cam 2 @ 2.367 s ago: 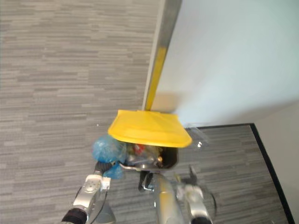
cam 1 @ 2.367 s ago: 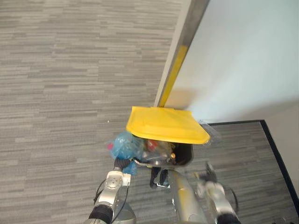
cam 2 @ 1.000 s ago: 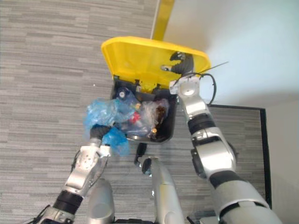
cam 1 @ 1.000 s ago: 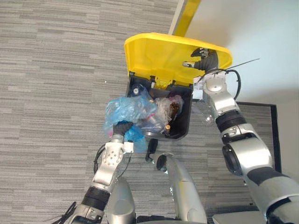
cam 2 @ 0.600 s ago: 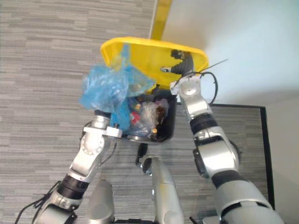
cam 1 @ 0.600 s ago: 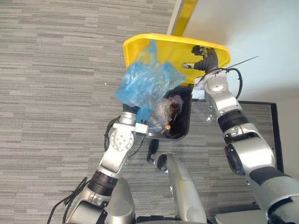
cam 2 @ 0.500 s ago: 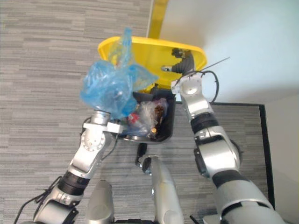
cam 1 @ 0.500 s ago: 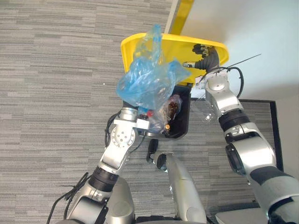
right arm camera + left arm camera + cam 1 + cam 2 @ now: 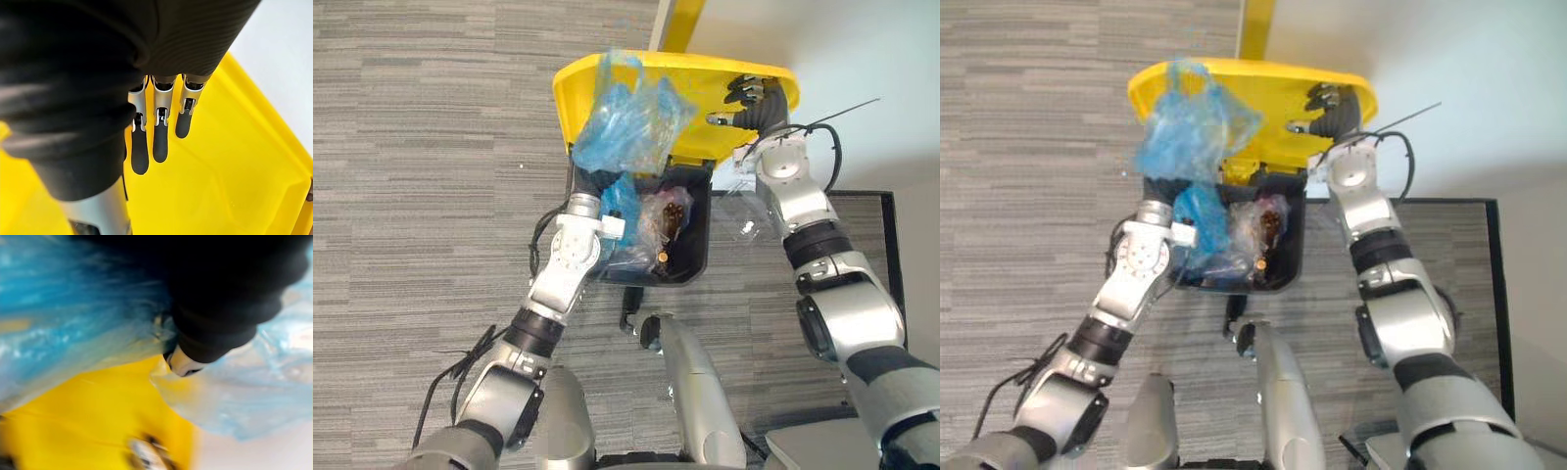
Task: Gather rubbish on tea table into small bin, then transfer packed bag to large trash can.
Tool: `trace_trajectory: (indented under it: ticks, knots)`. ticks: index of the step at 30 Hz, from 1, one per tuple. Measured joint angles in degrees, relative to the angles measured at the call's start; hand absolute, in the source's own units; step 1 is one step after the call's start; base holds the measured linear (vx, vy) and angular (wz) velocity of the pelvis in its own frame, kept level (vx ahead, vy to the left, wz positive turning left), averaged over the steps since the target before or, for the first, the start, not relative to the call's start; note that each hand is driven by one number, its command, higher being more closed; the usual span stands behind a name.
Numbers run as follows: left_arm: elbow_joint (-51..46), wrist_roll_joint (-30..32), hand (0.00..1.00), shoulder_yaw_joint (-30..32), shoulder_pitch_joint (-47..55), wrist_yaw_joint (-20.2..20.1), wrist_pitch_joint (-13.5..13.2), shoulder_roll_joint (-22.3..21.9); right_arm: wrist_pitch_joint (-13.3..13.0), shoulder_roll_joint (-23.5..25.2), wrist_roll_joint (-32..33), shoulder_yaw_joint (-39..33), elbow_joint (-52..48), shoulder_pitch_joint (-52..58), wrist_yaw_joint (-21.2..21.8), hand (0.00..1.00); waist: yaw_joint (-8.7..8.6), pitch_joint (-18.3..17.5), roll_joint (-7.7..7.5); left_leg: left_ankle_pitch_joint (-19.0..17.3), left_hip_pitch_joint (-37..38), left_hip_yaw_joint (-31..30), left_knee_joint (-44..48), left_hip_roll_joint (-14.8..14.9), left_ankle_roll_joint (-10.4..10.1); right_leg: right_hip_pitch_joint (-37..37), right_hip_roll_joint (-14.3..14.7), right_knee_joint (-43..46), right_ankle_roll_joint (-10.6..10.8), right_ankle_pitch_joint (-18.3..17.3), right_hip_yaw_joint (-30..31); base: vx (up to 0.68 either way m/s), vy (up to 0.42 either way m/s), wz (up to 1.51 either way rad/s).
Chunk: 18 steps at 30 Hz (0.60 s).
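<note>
Showing the disposal stage at the large trash can (image 9: 697, 262), a black container standing on grey striped carpet (image 9: 411, 147) beside a pale wall (image 9: 871, 49). Its yellow lid (image 9: 578, 103) is tipped up and back, so that the inner face is turned toward the robot.

The right hand (image 9: 756, 102) lies against that inner face near the lid's far right corner. In the right wrist view its fingers (image 9: 159, 142) are straight and side by side, their dark tips on the yellow plastic, with nothing grasped.

The left hand (image 9: 591, 184) is raised at the can's near left rim and is closed round the bunched plastic of the blue bag (image 9: 631, 122). Most of the bag billows above the hand, in front of the lid, and a smaller fold hangs below it over the can's mouth. In the left wrist view blue film surrounds the hand's dark cover, with yellow lid behind.

Inside the can lie clear bags of rubbish (image 9: 668, 217), well below the rim.
</note>
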Motion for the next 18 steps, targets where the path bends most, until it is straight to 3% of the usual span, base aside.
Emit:
trace_trajectory:
  ticks: [9, 14, 15, 18]
  knots:
    - [18.49, 4.13, 1.00, -0.51, -3.55, -1.09, 3.34, 0.95, -0.28, -0.41, -0.03, 1.38, -0.07, 0.00, -0.55, 0.00, -0.15, 0.14, -0.05, 0.09, -1.57, 0.14, -0.02, 0.01, -0.18, -1.77, 0.07, -0.08, 0.00, 0.01, 0.01, 0.00, 0.000, 0.00]
    - [27.16, 7.24, 1.00, -1.25, -4.37, -3.43, 3.50, 0.41, -0.32, 0.29, -0.06, 1.67, -0.05, -0.10, -0.74, 0.00, -0.36, 3.16, -0.07, 0.09, -1.40, 0.89, -0.16, 0.11, -0.19, -2.13, 0.27, 0.21, -0.01, 0.01, 0.26, 0.01, 0.016, -0.07]
    - [28.04, 7.53, 0.00, -1.24, -4.36, -3.55, 3.55, 0.28, -0.31, 0.51, -0.06, 1.67, -0.05, -0.10, -0.75, 0.00, -0.40, 3.17, -0.06, 0.09, -1.51, 0.94, -0.16, 0.11, -0.19, -2.29, 0.28, 0.29, -0.01, 0.01, 0.31, 0.01, 0.019, -0.05]
    - [32.51, 10.53, 0.00, -1.16, -4.31, -3.68, 4.78, -0.33, -0.32, 1.62, -0.12, 2.20, -0.05, -0.42, -0.90, 0.00, -0.45, 3.16, -0.07, 0.08, -2.29, 1.31, -0.12, 0.01, -0.20, -3.58, 0.29, 0.82, 0.00, -0.01, 0.78, 0.01, 0.011, -0.05]
